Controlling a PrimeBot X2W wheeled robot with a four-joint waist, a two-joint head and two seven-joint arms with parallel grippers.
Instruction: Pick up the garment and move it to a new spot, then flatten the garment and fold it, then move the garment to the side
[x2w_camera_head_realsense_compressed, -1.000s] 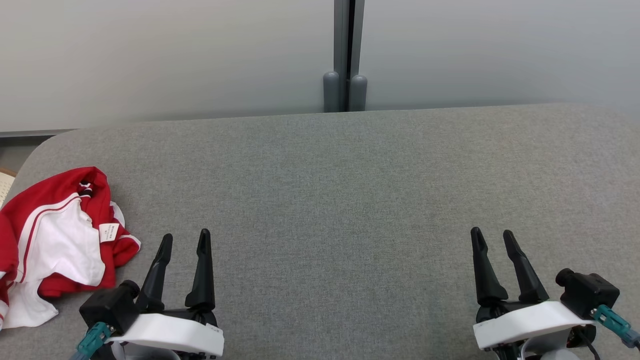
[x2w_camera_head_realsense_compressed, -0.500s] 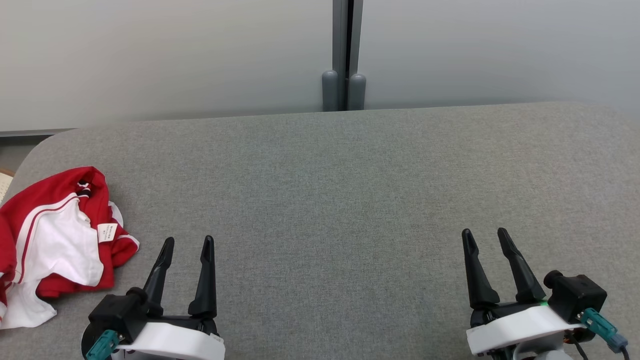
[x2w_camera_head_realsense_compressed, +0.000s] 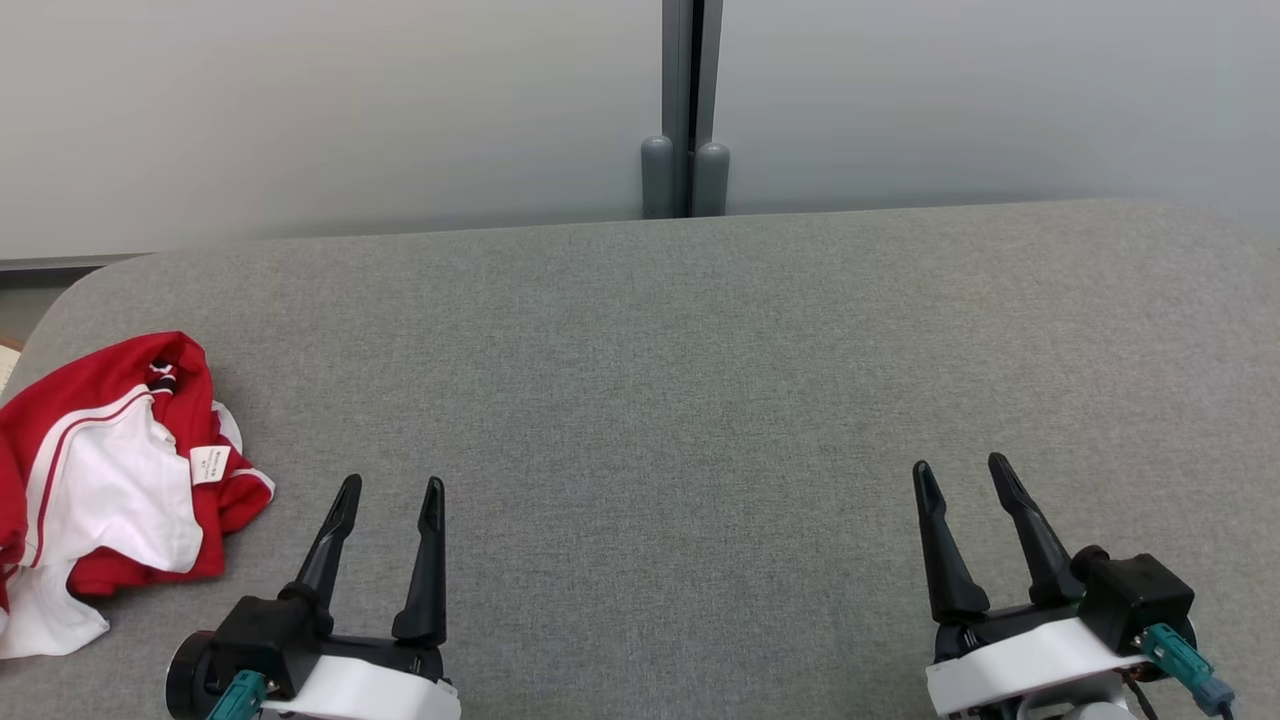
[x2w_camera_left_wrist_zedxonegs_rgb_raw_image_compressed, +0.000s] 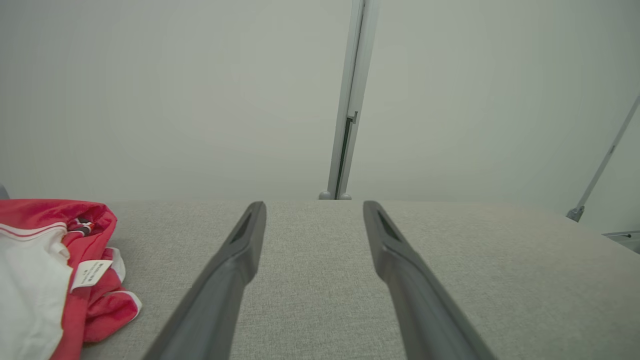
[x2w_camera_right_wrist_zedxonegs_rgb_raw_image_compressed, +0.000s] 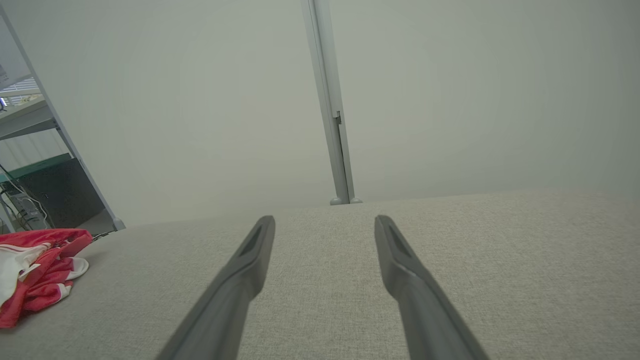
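Observation:
A crumpled red and white garment (x2w_camera_head_realsense_compressed: 110, 480) lies at the left edge of the grey padded table (x2w_camera_head_realsense_compressed: 680, 400), a small white label showing on it. The left wrist view has this garment (x2w_camera_left_wrist_zedxonegs_rgb_raw_image_compressed: 45, 275) at its lower left; the right wrist view has the garment (x2w_camera_right_wrist_zedxonegs_rgb_raw_image_compressed: 35, 267) far left. My left gripper (x2w_camera_head_realsense_compressed: 392, 491) hovers open just right of the garment, nothing between its fingers. My right gripper (x2w_camera_head_realsense_compressed: 962, 471) stands open near the table's front right, well away from the cloth.
A pale wall with a grey vertical post (x2w_camera_head_realsense_compressed: 686, 110) runs behind the table's far edge. The table's left corner is rounded. A shelf rack (x2w_camera_right_wrist_zedxonegs_rgb_raw_image_compressed: 30, 165) stands off to the left in the right wrist view.
Both grippers have drawn back slightly toward the bottom of the head view and shifted a little; the left one turned to the right. The garment lies as before.

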